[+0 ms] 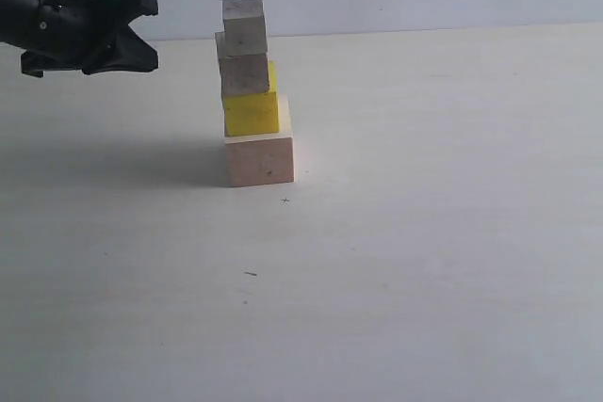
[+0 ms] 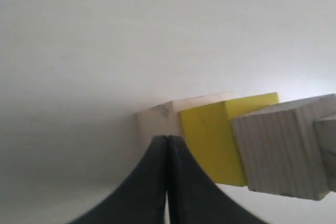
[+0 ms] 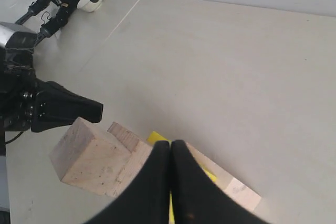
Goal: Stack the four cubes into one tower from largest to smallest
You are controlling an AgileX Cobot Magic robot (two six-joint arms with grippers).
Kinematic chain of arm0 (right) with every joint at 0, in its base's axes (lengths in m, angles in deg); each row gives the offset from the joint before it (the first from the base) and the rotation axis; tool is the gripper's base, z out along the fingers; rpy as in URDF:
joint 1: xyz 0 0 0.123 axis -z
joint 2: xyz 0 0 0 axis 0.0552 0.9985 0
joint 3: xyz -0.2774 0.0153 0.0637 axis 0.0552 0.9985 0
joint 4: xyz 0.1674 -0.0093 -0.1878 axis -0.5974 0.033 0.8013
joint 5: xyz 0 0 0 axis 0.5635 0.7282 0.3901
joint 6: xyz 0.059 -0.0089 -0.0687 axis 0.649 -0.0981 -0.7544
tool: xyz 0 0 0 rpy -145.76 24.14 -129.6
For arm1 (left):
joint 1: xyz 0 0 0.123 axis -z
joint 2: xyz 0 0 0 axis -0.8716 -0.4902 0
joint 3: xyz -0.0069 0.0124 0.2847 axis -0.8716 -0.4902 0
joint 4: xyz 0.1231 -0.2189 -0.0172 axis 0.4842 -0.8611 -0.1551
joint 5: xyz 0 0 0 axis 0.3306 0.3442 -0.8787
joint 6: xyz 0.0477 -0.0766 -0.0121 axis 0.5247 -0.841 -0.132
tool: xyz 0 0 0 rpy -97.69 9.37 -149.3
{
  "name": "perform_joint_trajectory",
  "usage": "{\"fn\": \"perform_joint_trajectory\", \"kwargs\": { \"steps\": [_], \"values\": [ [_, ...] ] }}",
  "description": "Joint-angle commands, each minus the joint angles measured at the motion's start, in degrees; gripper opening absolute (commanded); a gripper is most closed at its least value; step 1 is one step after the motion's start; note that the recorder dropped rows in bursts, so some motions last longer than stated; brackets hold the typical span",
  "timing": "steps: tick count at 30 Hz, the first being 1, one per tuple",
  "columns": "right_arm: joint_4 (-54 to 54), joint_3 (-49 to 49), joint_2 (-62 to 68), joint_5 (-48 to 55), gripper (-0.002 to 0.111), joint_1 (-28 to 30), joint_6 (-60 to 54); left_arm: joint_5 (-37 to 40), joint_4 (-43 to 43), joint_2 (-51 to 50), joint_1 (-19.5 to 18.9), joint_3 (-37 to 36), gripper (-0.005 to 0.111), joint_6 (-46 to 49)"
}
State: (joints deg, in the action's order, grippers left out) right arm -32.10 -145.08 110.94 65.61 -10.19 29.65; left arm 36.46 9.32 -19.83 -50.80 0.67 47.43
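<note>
Standing left of centre on the table (image 1: pixel 452 233), one tower (image 1: pixel 254 101) of four, base upward: large wood cube (image 1: pixel 260 159), yellow cube (image 1: pixel 252 115), medium wood cube (image 1: pixel 245 72), tiny wood cube (image 1: pixel 244 18). Only the exterior view shows all whole; wrist views show left gripper (image 2: pixel 167 142) and right gripper (image 3: pixel 170 148) pressed together, empty.

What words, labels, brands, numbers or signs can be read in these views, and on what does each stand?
No readable text in any view.
On the tower, the wood and yellow faces are bare.
On the table there are only a tiny cross-shaped mark and a short dash; neither is writing.
</note>
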Motion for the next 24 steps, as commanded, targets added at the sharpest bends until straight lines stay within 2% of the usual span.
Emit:
{"fn": "perform_joint_trajectory", "kwargs": {
  "steps": [1, 4, 11, 20, 24],
  "values": [
    [0.59, -0.37, 0.07, 0.36, 0.000, -0.34, 1.08, 8.65, -15.27, -2.53, -5.06, 0.50, 0.000, 14.34],
    [0.59, -0.37, 0.07, 0.36, 0.000, -0.34, 1.08, 12.79, -19.41, -3.88, -6.42, 0.50, 0.000, 18.59],
    [3.11, -0.37, 0.60, -0.41, 0.000, -1.89, 1.96, 20.36, -29.77, -7.78, -6.42, 0.50, 0.000, 27.66],
    [4.61, -0.37, 2.77, -2.13, 0.000, -3.60, 4.26, 25.90, -33.67, -10.11, -6.42, 0.50, 0.000, 32.61],
    [5.94, -0.37, 2.77, -1.98, 0.000, -3.60, 4.45, 25.96, -34.87, -10.23, -6.42, 0.50, 0.000, 33.46]
  ]
}}
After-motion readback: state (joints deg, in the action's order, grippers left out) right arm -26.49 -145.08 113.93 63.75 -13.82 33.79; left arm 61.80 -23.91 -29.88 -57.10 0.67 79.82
